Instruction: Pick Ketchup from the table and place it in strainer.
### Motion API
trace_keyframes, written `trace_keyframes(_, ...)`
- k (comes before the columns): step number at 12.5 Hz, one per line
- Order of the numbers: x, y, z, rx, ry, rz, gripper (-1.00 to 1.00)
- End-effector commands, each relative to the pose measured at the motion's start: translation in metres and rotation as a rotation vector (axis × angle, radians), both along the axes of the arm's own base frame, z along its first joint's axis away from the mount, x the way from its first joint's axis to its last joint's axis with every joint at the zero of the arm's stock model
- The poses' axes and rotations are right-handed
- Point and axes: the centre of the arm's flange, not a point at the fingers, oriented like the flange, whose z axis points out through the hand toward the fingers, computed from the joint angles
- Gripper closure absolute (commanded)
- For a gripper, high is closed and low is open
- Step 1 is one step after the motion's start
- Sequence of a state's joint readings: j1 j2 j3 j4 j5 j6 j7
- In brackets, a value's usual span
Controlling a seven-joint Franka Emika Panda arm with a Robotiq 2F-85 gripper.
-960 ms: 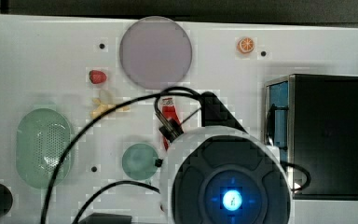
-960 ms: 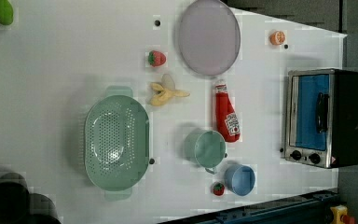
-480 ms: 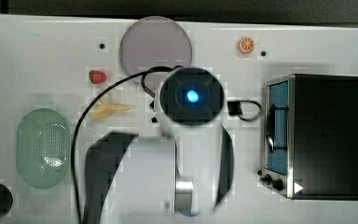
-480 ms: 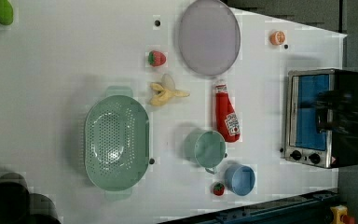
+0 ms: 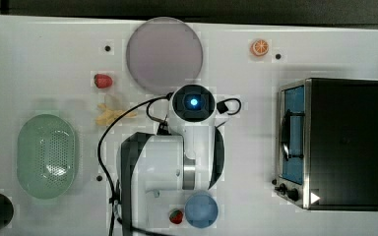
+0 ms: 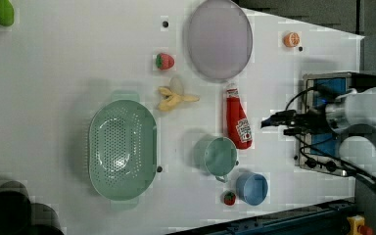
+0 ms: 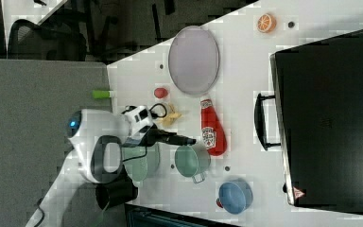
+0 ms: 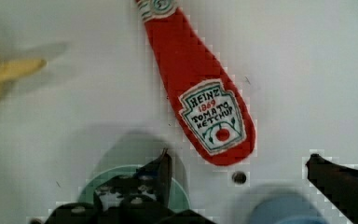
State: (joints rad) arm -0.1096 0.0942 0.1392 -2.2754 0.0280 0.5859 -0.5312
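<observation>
Here the Ketchup (image 6: 237, 122) lies flat mid-frame on the bench (image 6: 68, 63), fingers (image 8: 163, 170) spread wide and empty above it; descending off-centre could nudge it into the green cup (image 6: 220, 156)

Left view: Ketchup (image 6: 237, 122) lies on table (image 6: 68, 58), right of strainer (image 6: 122, 149)

Claw (image 7: 189, 140) on the white arm (image 7: 99, 142), black fingers pointing at the Ketchup (image 7: 211, 127), tips just short of it. Ketchup lies flat on the tabletop (image 7: 246, 71), cap toward the grey plate (image 7: 193, 59). Green cup (image 7: 191, 161) directly beside the claw; blue cup (image 7: 235, 196) farther off.
</observation>
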Motion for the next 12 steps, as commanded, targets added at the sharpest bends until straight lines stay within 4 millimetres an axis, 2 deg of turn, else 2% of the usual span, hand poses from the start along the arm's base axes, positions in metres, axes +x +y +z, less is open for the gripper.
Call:
trace_keyframes(1, 0.008, 0.003, -0.009, 0.058, -0.074, 0.292, -1.00)
trace_keyframes(7, 0.008, 0.005, -0.086, 0.061, -0.081, 0.438, -1.00)
trace_keyframes(12, 0.003, 0.007, -0.134, 0.079, -0.065, 0.439, -1.00)
